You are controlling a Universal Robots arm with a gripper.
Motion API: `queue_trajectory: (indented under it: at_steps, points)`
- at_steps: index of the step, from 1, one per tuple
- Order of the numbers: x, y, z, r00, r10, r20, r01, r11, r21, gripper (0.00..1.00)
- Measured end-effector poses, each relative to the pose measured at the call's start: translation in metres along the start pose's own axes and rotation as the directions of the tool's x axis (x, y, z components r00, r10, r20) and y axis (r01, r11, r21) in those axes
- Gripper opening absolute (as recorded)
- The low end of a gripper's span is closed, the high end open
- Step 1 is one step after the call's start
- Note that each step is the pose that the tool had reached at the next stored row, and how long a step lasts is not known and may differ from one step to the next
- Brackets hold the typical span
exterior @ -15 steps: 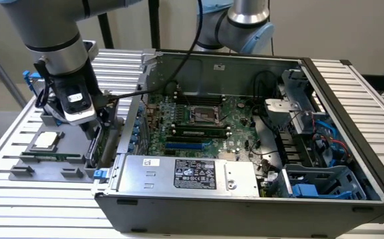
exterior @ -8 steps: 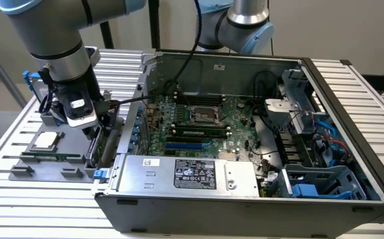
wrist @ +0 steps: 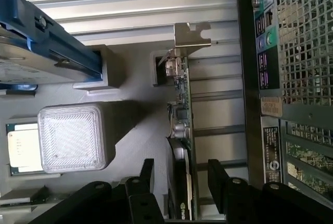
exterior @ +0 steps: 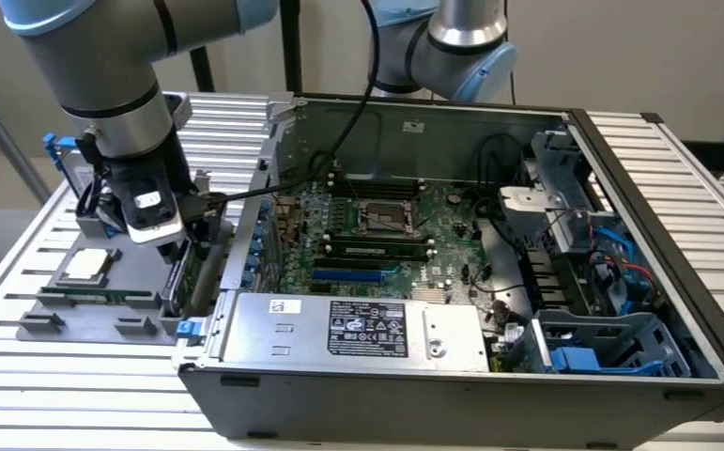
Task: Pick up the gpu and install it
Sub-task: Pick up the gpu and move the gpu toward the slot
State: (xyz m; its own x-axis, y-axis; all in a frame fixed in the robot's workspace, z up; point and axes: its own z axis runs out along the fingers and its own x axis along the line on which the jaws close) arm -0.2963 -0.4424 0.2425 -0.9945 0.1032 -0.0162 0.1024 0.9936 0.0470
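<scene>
Hand (wrist: 181,163) – fingers (wrist: 147,174) apart – straddles the upright gpu (wrist: 184,104), computer case (wrist: 296,52) close beside it.

Robotics lab, arm (exterior: 99,75), opened computer case (exterior: 462,399)

Silver arm (exterior: 111,80), blue caps (exterior: 497,68), black gripper (wrist: 182,182)

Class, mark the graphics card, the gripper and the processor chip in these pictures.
graphics card (wrist: 183,104), wrist view, on its board edge.
gripper (wrist: 181,178), wrist view, midway between its fingertips.
processor chip (wrist: 21,148), wrist view, on its metal lid.
</scene>
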Motion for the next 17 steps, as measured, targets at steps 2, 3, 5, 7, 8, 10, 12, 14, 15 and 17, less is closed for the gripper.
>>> queue_trajectory:
  at_steps: [2, 3, 5, 7, 8, 10, 12, 14, 15, 17]
  points:
    - [0.0002, 0.0008, 0.0005, 1.0, 0.0, 0.0, 0.0, 1.0, -0.0001, 1.0]
    - [0.0002, 0.0015, 0.0008, 1.0, 0.0, -0.0001, 0.0, 1.0, 0.0, 1.0]
    - [0.0003, 0.0023, 0.0016, 1.0, 0.0, 0.0, 0.0, 1.0, -0.0002, 1.0]
    - [0.0004, 0.0028, 0.0021, 1.0, 0.0, -0.0002, 0.0, 1.0, 0.0001, 1.0]
    - [0.0004, 0.0031, 0.0024, 1.0, 0.0, -0.0002, 0.0, 1.0, 0.0001, 1.0]
    - [0.0005, 0.004, 0.003, 1.0, 0.0, -0.0003, 0.0, 1.0, 0.0001, 0.0]
    - [0.0005, 0.0045, 0.0036, 1.0, 0.0, -0.0002, 0.0, 1.0, 0.0, 0.0]
    - [0.0006, 0.005, 0.0044, 1.0, 0.0, -0.0003, 0.0, 1.0, 0.0001, 0.0]
    - [0.0007, 0.0052, 0.0049, 1.0, 0.0, -0.0002, 0.0, 1.0, 0.0001, 0.0]
    - [0.0007, 0.0053, 0.0059, 1.0, 0.0, -0.0002, 0.0, 1.0, 0.0001, 0.0]
